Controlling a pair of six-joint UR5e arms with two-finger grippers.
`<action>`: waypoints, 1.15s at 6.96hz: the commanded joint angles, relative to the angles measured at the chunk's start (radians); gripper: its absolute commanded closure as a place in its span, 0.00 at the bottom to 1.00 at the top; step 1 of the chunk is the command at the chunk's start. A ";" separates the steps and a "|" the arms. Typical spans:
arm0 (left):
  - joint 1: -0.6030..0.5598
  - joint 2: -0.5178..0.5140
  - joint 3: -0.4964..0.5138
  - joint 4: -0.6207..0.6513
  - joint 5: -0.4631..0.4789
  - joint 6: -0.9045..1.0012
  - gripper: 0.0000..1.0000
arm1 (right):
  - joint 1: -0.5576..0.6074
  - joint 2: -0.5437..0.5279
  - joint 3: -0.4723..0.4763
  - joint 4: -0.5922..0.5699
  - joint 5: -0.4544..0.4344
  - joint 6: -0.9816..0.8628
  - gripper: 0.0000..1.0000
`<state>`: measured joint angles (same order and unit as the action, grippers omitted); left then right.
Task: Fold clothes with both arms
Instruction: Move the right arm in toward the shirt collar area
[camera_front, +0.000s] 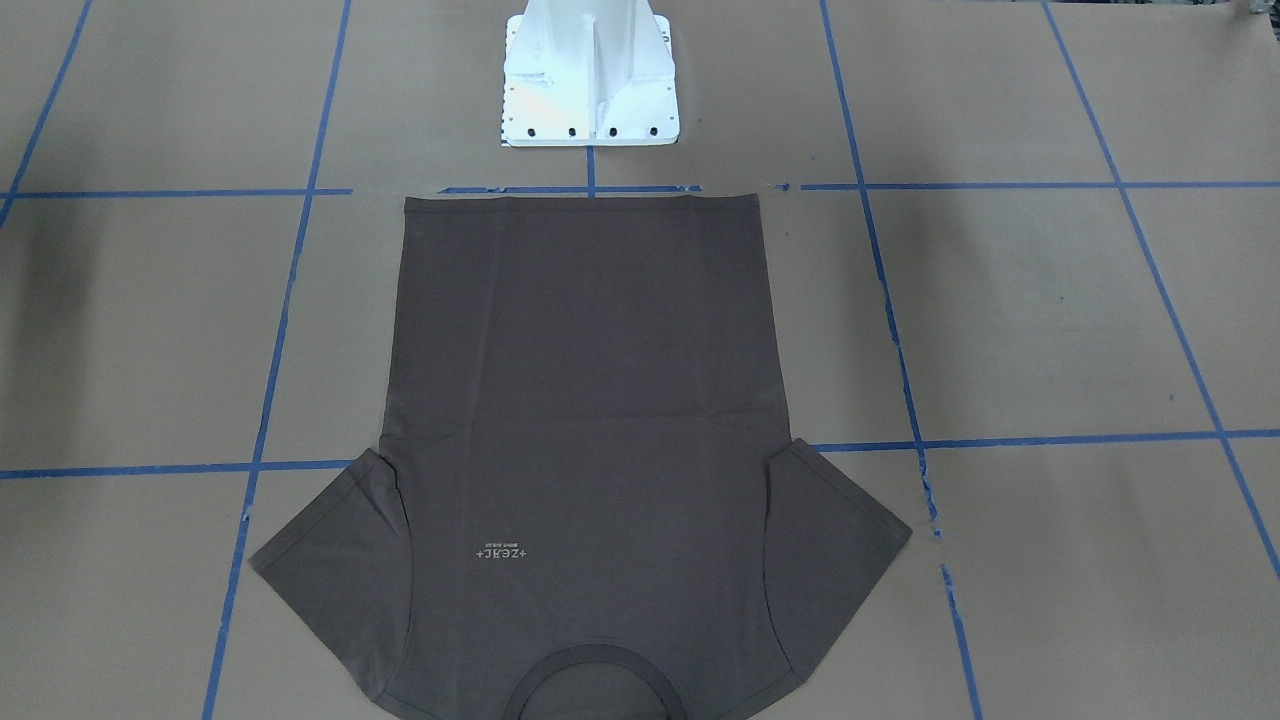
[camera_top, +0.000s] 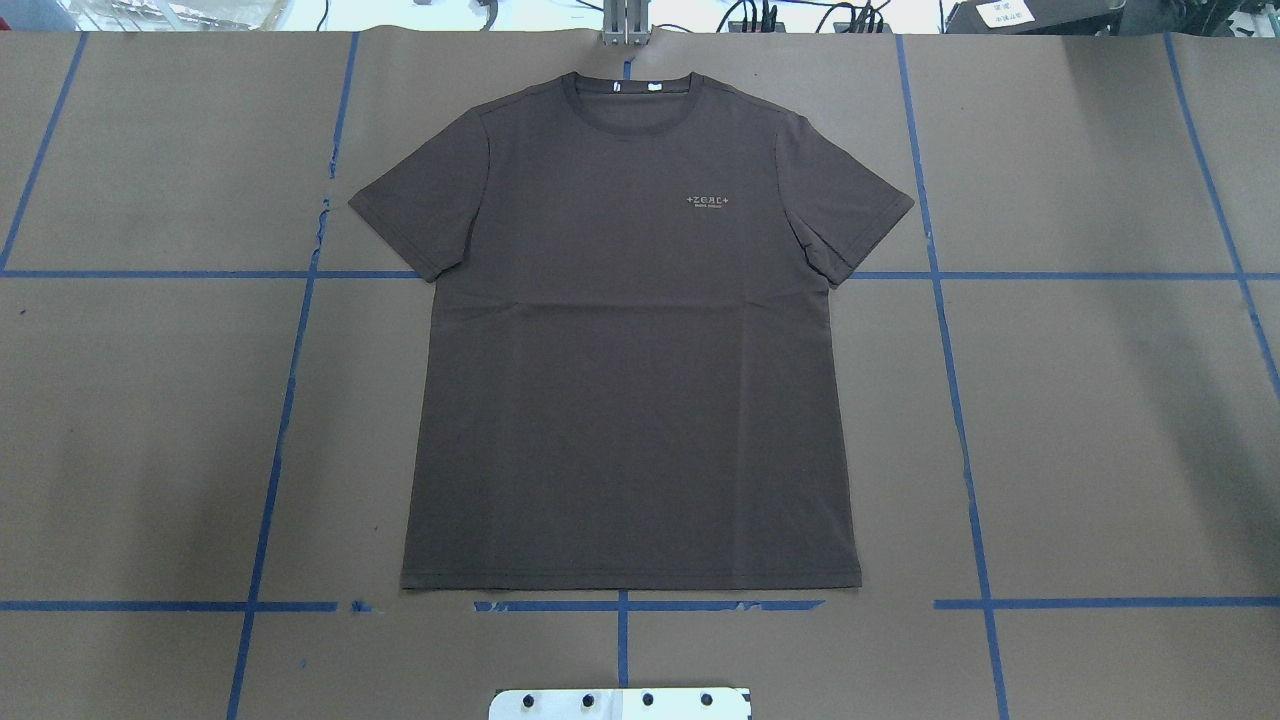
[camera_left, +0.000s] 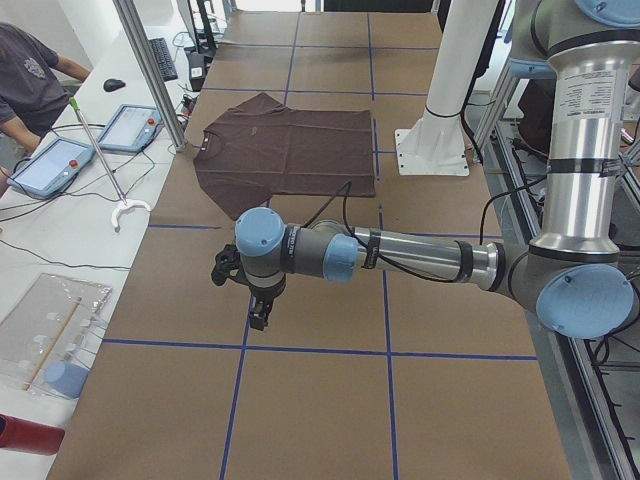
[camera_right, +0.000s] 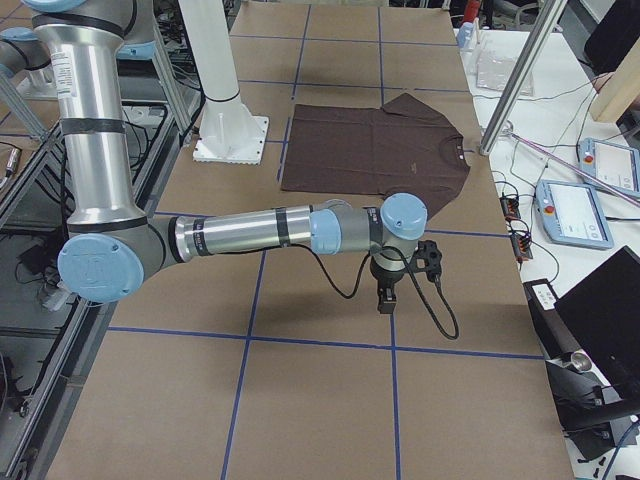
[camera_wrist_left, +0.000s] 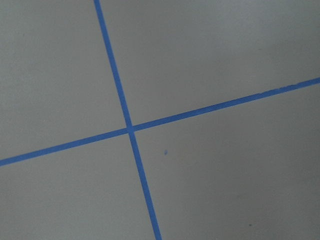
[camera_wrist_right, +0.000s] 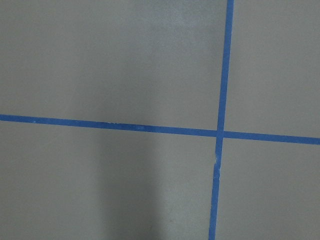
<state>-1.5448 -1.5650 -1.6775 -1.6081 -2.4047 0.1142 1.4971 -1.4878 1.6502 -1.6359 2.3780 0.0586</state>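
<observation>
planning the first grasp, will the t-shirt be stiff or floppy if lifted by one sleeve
Probably floppy: the T-shirt lies thin and flat with soft creases, so a lifted sleeve would likely drape and drag the body. Pushed, it would probably bunch on the brown paper rather than slide whole.

T-shirt (camera_front: 580, 400) collar cropped at front view's bottom edge.
</observation>
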 joint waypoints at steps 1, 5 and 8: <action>-0.018 -0.027 -0.013 0.032 -0.020 0.004 0.00 | -0.020 0.000 -0.019 0.010 0.001 0.006 0.00; -0.018 -0.021 -0.048 -0.017 -0.068 0.010 0.00 | -0.165 0.027 -0.084 0.337 -0.002 0.065 0.00; -0.018 0.020 -0.047 -0.098 -0.116 0.004 0.00 | -0.351 0.338 -0.354 0.560 -0.104 0.609 0.00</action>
<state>-1.5639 -1.5556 -1.7239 -1.6910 -2.4945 0.1198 1.2239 -1.2826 1.4228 -1.1833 2.3453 0.4434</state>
